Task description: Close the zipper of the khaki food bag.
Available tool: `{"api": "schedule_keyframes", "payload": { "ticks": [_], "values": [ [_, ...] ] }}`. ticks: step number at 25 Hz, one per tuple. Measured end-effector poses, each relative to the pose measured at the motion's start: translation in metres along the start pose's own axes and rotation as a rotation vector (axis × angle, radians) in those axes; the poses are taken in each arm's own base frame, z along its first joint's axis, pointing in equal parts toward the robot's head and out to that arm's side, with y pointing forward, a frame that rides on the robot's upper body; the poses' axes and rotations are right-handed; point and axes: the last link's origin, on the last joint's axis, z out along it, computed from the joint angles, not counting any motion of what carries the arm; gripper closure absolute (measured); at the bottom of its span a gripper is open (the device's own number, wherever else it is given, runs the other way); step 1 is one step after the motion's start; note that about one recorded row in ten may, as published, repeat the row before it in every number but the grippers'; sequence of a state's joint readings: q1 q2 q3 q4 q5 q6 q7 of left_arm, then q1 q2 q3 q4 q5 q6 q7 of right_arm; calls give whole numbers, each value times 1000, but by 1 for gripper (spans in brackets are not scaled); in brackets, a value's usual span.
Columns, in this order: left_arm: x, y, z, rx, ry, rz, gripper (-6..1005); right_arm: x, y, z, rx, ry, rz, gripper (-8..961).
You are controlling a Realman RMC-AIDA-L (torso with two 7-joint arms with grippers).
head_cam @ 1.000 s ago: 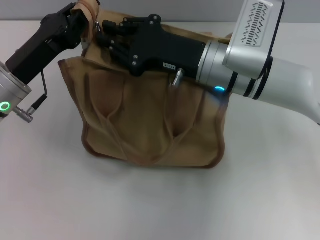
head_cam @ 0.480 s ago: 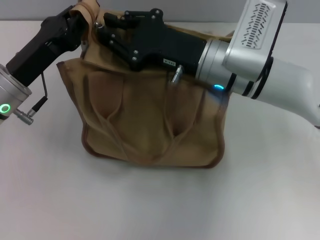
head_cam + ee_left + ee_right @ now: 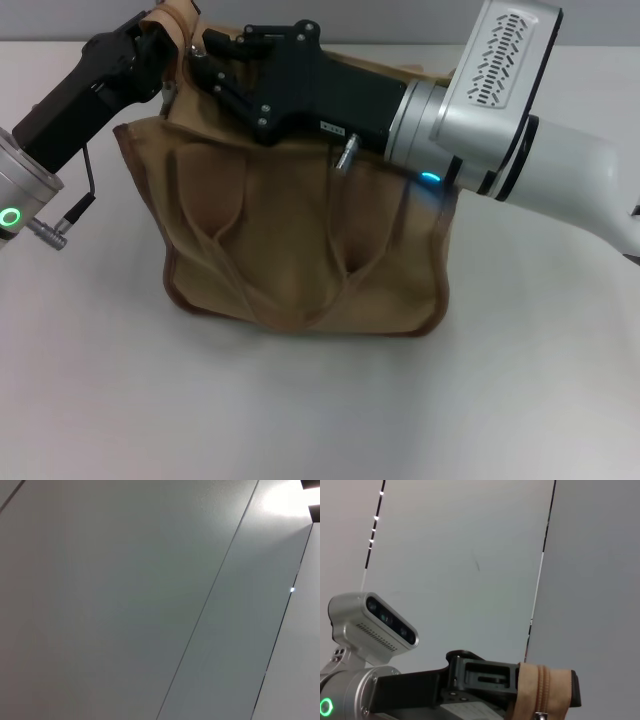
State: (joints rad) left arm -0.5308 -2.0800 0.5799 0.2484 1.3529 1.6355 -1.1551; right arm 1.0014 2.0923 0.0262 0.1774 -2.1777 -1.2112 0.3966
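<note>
Looks nearly zipped to me: left gripper (image 3: 165, 45) clamps the bag (image 3: 300, 240) end tab, right gripper (image 3: 205, 62) (grip hidden) reaches the zipper (image 3: 542, 690) end.

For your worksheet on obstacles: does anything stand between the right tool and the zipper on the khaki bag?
Nothing visible does. The right tool lies along the khaki food bag top, at its left end, beside the left tool, which grips the zipper tape end. The slider itself is hidden in the head view.
</note>
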Motion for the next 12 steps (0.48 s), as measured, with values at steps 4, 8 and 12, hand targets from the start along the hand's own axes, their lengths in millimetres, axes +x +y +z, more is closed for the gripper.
{"api": "schedule_keyframes", "payload": {
  "ticks": [4,8,12],
  "values": [
    [0,0,0,0,0,0,979,0,0,0,0,-1,2,745],
    [0,0,0,1,0,0,979,0,1,1,-5,0,-9,746],
    [0,0,0,2,1,-1,979,0,2,1,-7,1,-11,809]
  ]
}}
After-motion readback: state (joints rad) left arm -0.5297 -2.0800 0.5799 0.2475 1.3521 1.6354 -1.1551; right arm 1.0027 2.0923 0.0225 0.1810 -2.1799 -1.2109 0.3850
